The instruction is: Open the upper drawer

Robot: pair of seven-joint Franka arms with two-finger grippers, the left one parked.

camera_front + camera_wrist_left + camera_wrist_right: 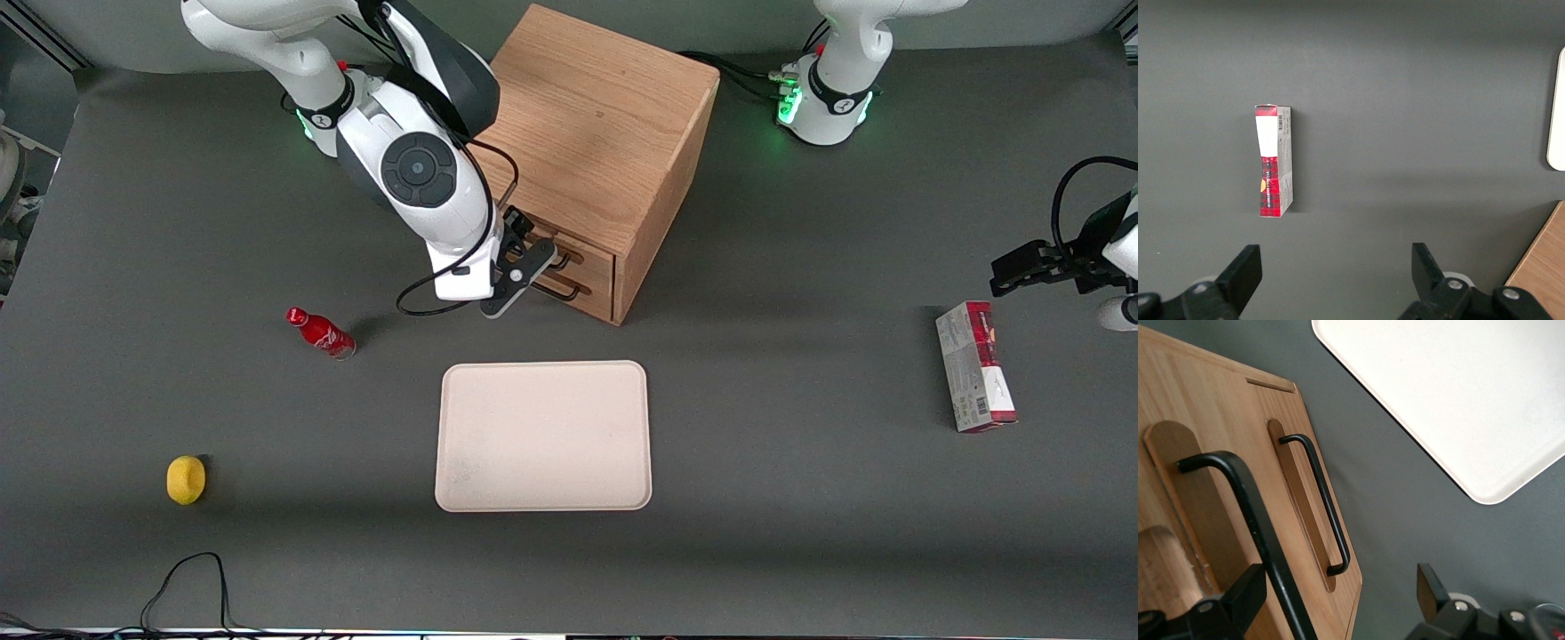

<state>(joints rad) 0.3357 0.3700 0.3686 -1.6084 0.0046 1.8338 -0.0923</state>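
Nearest the front camera lies a loose black cable [191,582] on the dark grey table [800,551]. A small yellow lemon-shaped object [186,479] and a flat cream rectangular tray [543,436] lie farther back. A small red bottle with a red cap [321,332] stands upright between the lemon-shaped object and my arm. A red and white carton [975,379] lies toward the parked arm's end.

My black two-finger gripper [526,264] sits at the front of the oak-wood cube cabinet [601,151]. My fingers [1431,590] stand apart, with the thin black wire handle [1265,533] of the upper drawer [569,254] below them; neither finger is seen touching it. The upper drawer's front lies flush with the cabinet face, directly above the matching lower drawer [582,292], whose own black handle [1327,505] stands clear of my gripper.
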